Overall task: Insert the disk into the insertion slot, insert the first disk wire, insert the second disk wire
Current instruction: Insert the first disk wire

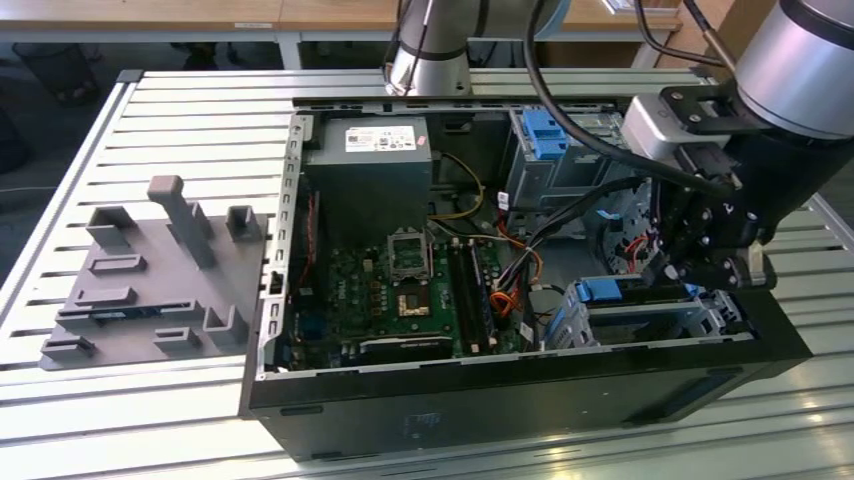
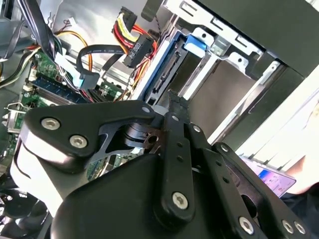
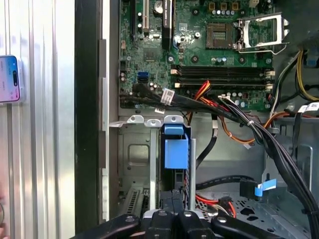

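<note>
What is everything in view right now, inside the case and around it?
computer case: one, black, open on the slatted table.
fixture plate: one, grey, on the table, at the exterior view's left of the case.
power supply: one, grey, inside the case.
motherboard: one, green, mid-case.
taller drive cage: one, grey with a blue tab, beside the power supply.
insertion slot: one, silver, in the case corner.
disk: one, blue carrier showing, in the insertion slot.
cables: several, black, red, orange, yellow, across the drive bay.
gripper: one, black, at the disk's end.
arm: one, silver-grey, above the case.
</note>
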Controlling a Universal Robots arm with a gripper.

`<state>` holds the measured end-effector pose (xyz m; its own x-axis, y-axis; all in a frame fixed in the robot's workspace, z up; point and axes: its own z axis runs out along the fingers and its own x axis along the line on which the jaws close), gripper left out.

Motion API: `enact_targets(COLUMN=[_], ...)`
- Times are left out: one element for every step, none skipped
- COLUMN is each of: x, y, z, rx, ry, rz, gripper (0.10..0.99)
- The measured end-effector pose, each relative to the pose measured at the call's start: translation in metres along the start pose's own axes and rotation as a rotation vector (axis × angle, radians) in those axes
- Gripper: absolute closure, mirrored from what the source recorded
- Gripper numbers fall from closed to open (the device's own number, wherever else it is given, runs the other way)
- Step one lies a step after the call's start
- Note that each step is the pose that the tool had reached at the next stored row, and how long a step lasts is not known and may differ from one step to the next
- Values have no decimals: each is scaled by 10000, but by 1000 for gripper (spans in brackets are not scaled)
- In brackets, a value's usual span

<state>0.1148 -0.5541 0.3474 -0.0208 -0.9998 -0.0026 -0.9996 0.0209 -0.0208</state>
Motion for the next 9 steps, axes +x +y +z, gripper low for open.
enact_targets(x=[-1, -2, -4, -8, -13, -19, -25, -30, -39], y=[0, -1, -2, -3, -3, -4, -4, -4, -4], z=[-9, -25, -50, -79, -105, -129, -150, -163, -167], rx=[-3, -6, -7, -7, -8, -7, -8, -7, -7], ry=[4, 0, -2, -4, -4, -4, -5, -7, -10], rz=[1, 0, -1, 0, -1, -1, -1, -1, 0], gripper=[980, 980, 980, 980, 980, 980, 980, 980, 980])
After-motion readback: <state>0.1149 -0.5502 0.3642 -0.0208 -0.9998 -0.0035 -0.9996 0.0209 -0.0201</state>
